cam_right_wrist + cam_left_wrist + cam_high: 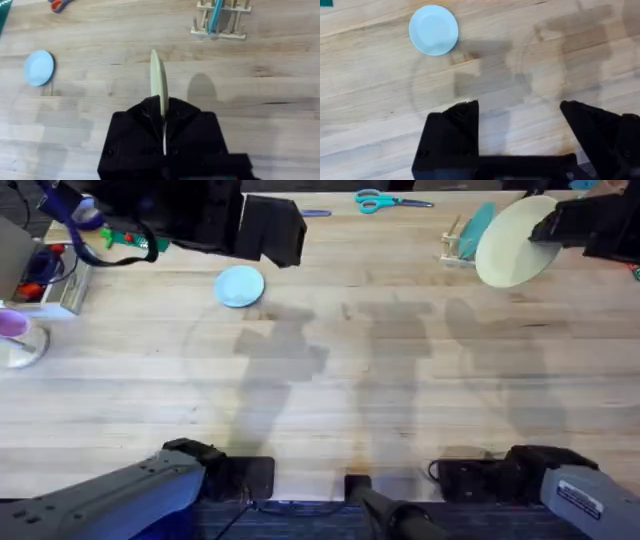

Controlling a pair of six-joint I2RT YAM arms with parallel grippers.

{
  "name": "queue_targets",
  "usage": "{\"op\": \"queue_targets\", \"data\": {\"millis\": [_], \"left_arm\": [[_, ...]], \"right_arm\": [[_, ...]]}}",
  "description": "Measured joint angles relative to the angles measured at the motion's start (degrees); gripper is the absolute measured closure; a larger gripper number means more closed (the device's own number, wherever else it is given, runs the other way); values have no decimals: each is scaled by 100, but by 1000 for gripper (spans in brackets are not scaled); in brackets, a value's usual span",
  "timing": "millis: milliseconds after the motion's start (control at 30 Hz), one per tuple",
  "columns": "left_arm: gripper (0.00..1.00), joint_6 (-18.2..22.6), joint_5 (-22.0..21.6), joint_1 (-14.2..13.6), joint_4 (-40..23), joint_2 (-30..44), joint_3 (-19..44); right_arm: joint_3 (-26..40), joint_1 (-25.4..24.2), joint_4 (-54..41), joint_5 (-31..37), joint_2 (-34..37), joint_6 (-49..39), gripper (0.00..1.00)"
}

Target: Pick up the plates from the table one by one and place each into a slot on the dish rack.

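Observation:
A light blue plate (240, 285) (433, 29) (39, 67) lies flat on the table (330, 400). My left gripper (519, 105) hangs open high above the bare wood beside it, holding nothing. My right gripper (550, 225) (162, 112) is shut on a pale yellow-cream plate (512, 242) (158, 82), which it holds on edge in the air just right of the dish rack (458, 248) (220, 22). A teal-blue plate (477, 228) (215, 14) stands upright in one slot between the pegs.
Blue-handled scissors (385, 200) lie at the far edge to the left of the rack. A purple-topped cup (15, 332) and a box of clutter (45, 275) sit at the left edge. Shadows of the arms fall across the middle planks.

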Motion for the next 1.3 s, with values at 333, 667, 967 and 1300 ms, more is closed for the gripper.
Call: {"op": "queue_targets", "data": {"millis": [333,667,967,1300], "left_arm": [[7,0,0,0,0,0,0],[7,-2,0,0,0,0,0],[7,-1,0,0,0,-1,0],[8,0,-2,0,0,0,0]], "right_arm": [[2,0,102,731,0,325,970],[0,0,882,1930,237,384,970],[0,0,1450,2563,1008,545,971],[0,0,2359,2745,1596,596,971]]}}
